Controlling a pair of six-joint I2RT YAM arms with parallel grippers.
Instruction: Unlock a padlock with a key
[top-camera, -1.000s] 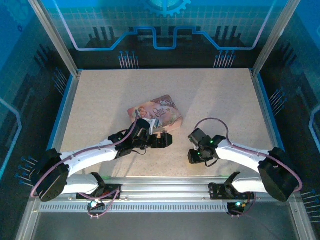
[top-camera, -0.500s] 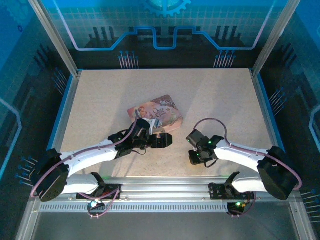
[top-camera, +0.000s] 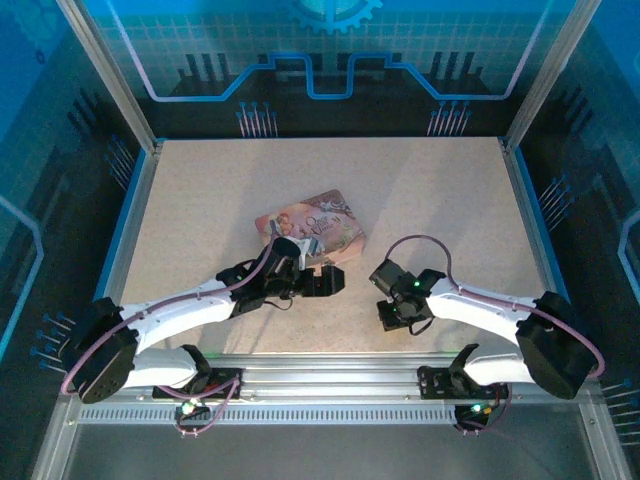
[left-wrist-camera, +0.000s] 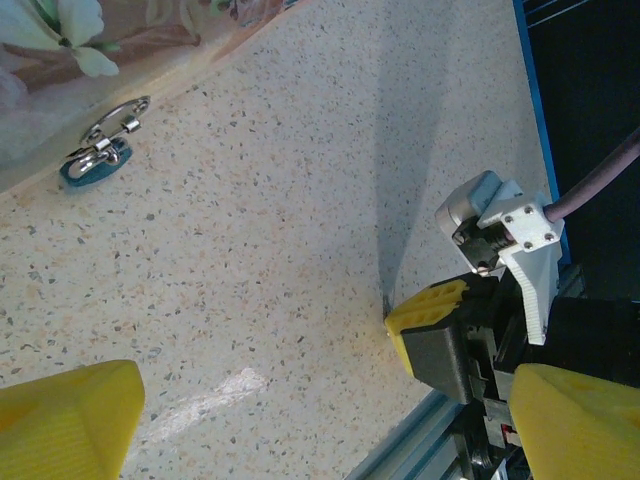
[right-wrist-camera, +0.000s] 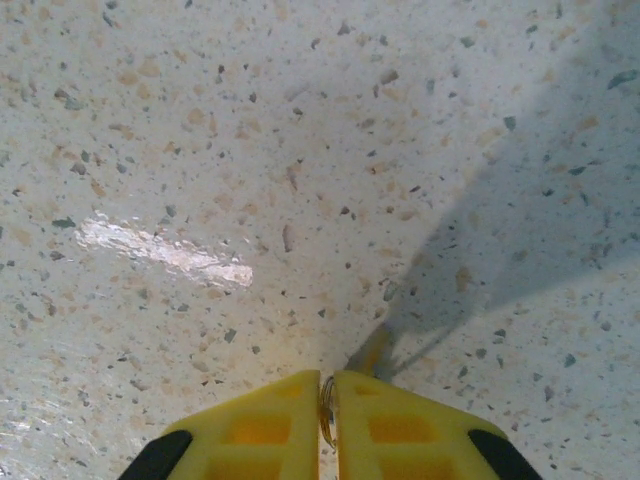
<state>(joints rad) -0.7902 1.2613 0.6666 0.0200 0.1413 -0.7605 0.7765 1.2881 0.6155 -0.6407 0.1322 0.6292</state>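
The padlock (left-wrist-camera: 95, 160), a tiny bluish body with a silvery shackle, lies on the table against the edge of the pink box (left-wrist-camera: 60, 60). My left gripper (left-wrist-camera: 325, 390) hovers open just short of it, its yellow fingers (left-wrist-camera: 70, 420) wide apart. From above, the left gripper (top-camera: 326, 280) sits below the pink box (top-camera: 315, 228). My right gripper (right-wrist-camera: 327, 385) points down at the table, shut on the key (right-wrist-camera: 368, 353). The key's thin metal shows between the pads, and its tip juts out toward the table. The right gripper (top-camera: 388, 312) stands to the right of the left one.
The speckled table (top-camera: 200, 210) has free room at the back and on both sides. A metal rail (top-camera: 330, 375) runs along the near edge, close to the right gripper (left-wrist-camera: 440, 320). Blue-edged walls surround the table.
The right gripper's jaws have closed on the key, and it has shifted slightly left. The left arm has held still.
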